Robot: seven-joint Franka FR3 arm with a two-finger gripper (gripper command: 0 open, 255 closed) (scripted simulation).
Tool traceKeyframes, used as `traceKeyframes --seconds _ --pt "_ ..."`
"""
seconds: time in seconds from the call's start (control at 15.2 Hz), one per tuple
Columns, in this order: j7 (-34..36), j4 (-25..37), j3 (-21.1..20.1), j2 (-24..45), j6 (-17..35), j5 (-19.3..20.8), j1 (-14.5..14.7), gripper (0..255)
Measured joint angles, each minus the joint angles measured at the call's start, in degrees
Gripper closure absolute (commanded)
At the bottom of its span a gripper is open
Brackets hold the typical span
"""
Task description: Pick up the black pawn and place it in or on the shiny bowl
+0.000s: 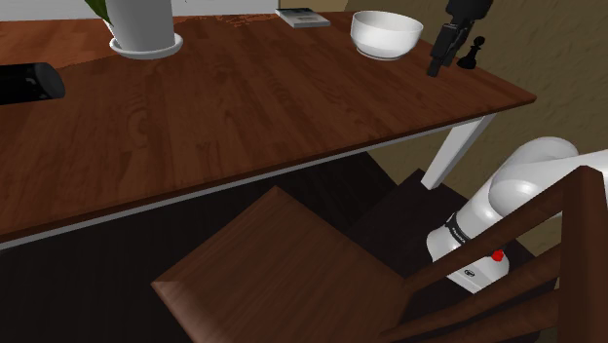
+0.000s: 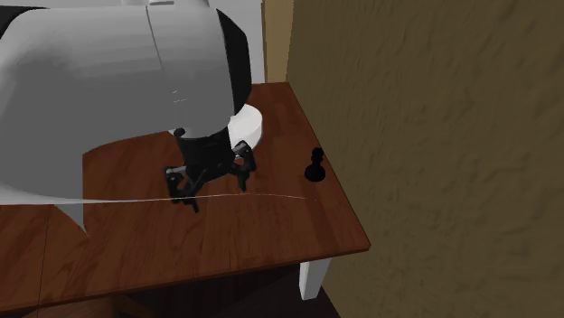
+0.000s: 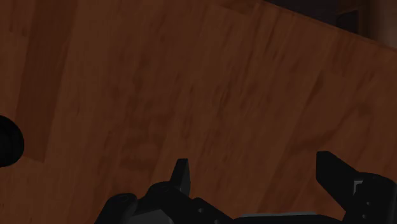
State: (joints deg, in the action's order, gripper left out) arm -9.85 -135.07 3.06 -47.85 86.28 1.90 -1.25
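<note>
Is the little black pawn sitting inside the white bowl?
No, the black pawn stands upright on the table, beside the white bowl and apart from it.

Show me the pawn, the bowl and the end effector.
pawn (image 1: 472, 54), shoulder view, its body.
bowl (image 1: 387, 44), shoulder view, its outer wall.
end effector (image 3: 253, 168), wrist view, midway between fingertips.

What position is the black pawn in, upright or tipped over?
Upright: the black pawn stands on its base on the table, round head on top.

Black pawn (image 1: 472, 55) upright near table (image 1: 244, 107) corner; tool (image 1: 436, 66) hangs between it and white bowl (image 1: 387, 34).
</note>
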Motion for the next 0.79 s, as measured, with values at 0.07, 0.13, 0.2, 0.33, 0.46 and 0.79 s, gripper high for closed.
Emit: traceKeyframes --seconds 0.07,0.13,0.2,0.33,0.46,0.79 --pt "0.0 0.0 0.0 0.0 0.0 0.0 0.0 0" --pt "-0.56 0.33 0.67 0.23 0.02 0.38 -0.24 0" --pt "-1.26 0.61 1.54 0.5 0.2 0.84 -0.56 0" --pt "-2.88 2.55 3.53 1.45 -0.33 1.78 -1.22 0" --pt "-5.24 4.12 6.32 2.7 -0.15 3.16 -2.07 0" --pt "-11.47 10.1 13.41 6.59 -0.81 5.97 -3.68 0"
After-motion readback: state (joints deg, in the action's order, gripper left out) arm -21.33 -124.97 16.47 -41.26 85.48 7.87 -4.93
